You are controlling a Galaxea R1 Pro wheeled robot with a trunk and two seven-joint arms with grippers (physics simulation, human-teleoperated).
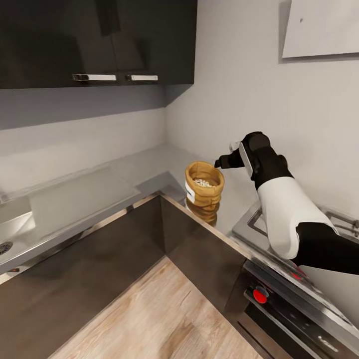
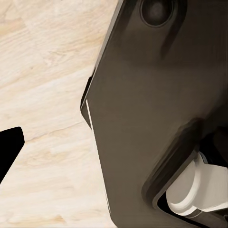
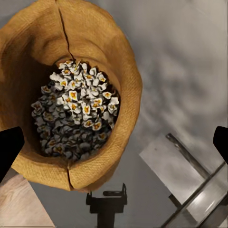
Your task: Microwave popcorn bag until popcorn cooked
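The tan popcorn bag [image 1: 203, 192] stands upright on the grey countertop [image 1: 89, 189], near its inner corner edge. Its rolled rim is open, with a heap of whitish popcorn [image 1: 202, 183] inside. My right gripper [image 1: 219, 163] hovers just right of and slightly above the rim, apart from the bag. The right wrist view looks down into the popcorn bag [image 3: 71, 99] onto the popcorn [image 3: 78, 114]; my right gripper [image 3: 114, 147] is open, its dark fingertips [image 3: 9, 149] at the frame's two sides. My left gripper [image 2: 114, 147] hangs over the floor beside my dark trunk, one fingertip [image 2: 9, 147] showing wide out.
A steel gas hob [image 1: 254, 224] lies right of the bag, above a black oven with a red knob [image 1: 260, 295]. A sink [image 1: 10, 224] sits at far left. Dark wall cabinets [image 1: 99, 40] and a white hood [image 1: 319, 27] hang overhead. Pale wood floor [image 1: 159, 314] lies below.
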